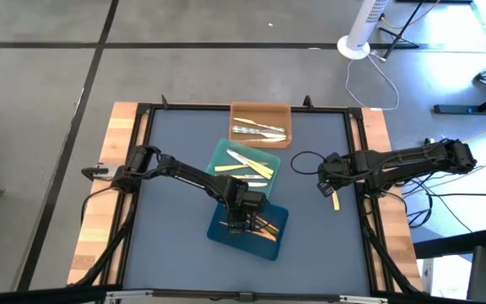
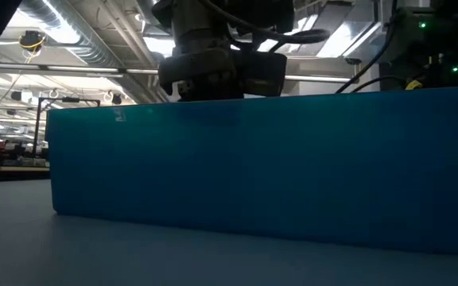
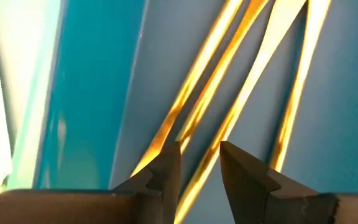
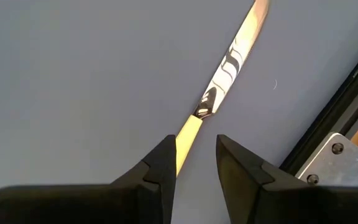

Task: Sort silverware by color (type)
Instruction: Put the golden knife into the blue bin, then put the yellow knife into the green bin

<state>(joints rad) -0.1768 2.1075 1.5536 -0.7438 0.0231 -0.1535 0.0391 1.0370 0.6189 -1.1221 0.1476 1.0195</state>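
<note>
Three trays sit in a staggered row on the table (image 1: 175, 152) in the high view: an orange tray (image 1: 260, 112) farthest back with silver-grey utensils (image 1: 258, 131), a teal tray (image 1: 224, 154) holding pale yellow utensils (image 1: 247, 166), and a blue tray (image 1: 226, 232) nearest, holding orange-tan utensils (image 1: 264, 226). The left gripper (image 1: 241, 221) hangs over the blue tray. The right gripper (image 1: 326, 187) waits near the table's right edge, with one yellow utensil (image 1: 337, 203) just beside it.

Low view: the blue tray's wall (image 2: 261, 167) fills most of the width; the left arm's wrist (dark housing) rises behind it.

Left wrist view: the fingers (image 3: 166, 171) stand apart just above the orange-tan utensils (image 3: 210, 93), which lie side by side on the blue floor; nothing is gripped.

Right wrist view: the fingers (image 4: 163, 165) stand apart with the yellow utensil (image 4: 229, 62) running between them; contact cannot be told.
</note>
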